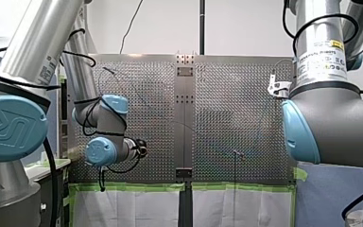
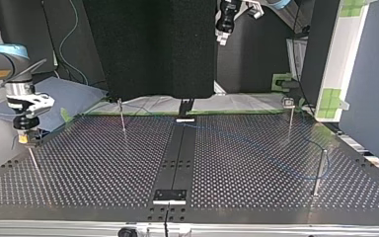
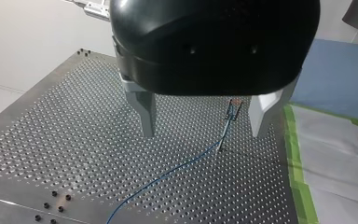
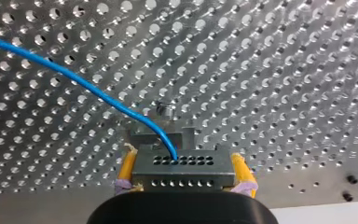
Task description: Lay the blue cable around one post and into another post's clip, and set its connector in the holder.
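Right gripper (image 4: 183,162): the yellow-padded fingers of my right arm are closed firmly on the grey connector (image 4: 182,176), one finger on each side.
Left gripper (image 3: 203,131): the fingers stand wide apart and hold nothing, well above the table (image 3: 51,140).
Blue cable (image 4: 79,81): it enters the connector's upper row of holes and arcs away over the table. Under the left gripper it lies on the table and reaches a thin post (image 3: 230,119).
Bracket (image 4: 142,136): small and metal, just ahead of the connector. I cannot tell if they touch.
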Tool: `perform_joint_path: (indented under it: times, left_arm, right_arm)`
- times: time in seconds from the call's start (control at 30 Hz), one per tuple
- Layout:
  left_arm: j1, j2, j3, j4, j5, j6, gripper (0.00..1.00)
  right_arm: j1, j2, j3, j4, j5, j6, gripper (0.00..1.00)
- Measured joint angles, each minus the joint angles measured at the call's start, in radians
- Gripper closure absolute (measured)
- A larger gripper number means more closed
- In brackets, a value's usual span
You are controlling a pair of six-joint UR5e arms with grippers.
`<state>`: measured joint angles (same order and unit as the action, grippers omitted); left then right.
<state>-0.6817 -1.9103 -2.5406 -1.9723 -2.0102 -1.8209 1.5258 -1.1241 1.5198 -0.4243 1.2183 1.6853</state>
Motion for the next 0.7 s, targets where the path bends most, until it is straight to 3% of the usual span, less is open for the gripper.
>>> perform_joint_path:
  times: [0.43,0.7]
  left_arm:
    - [0.0,0.0,0.001,-0.011,0.0,0.004,0.0]
    - [0.0,0.0,0.001,-0.012,0.0,0.005,0.0]
  right_arm:
    - [-0.003,0.029,-0.031,0.036,-0.022,-0.018,1.0]
    - [-0.004,0.032,-0.044,0.043,-0.035,-0.017,1.0]
